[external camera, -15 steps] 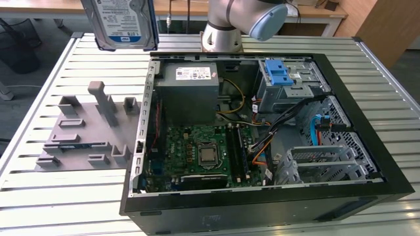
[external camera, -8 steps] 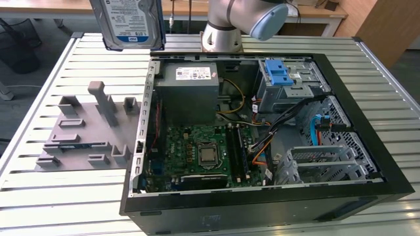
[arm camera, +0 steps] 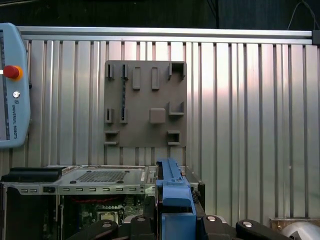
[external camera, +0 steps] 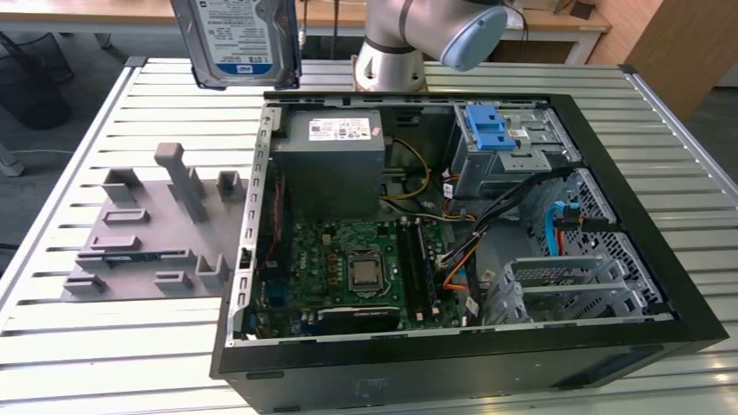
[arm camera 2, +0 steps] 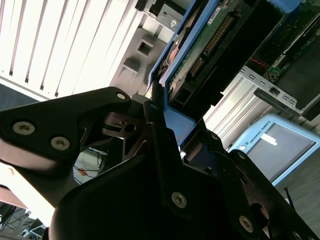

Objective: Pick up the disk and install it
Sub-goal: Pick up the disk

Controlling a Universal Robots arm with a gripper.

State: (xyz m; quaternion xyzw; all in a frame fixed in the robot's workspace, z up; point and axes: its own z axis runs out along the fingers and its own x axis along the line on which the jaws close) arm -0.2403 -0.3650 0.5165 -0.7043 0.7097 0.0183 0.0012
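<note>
The disk [external camera: 237,39], silver with a white-and-blue label, hangs upright in the air at the top of the exterior view, above the slatted table and beyond the far left corner of the open computer case [external camera: 461,346]. In the second wrist view my gripper [arm camera 2: 165,117] is shut on the disk's blue carrier frame [arm camera 2: 175,55], with the drive's green circuit board beside it. In the first wrist view the blue frame edge [arm camera: 175,192] rises between my black fingers [arm camera: 142,227].
Inside the case are a grey power-supply box [external camera: 334,164], a motherboard [external camera: 358,268] and a silver cage with a blue latch [external camera: 507,143]. A grey fixture plate [external camera: 150,233] lies on the table at the exterior view's left. A teach pendant [arm camera: 12,90] rests on the table edge.
</note>
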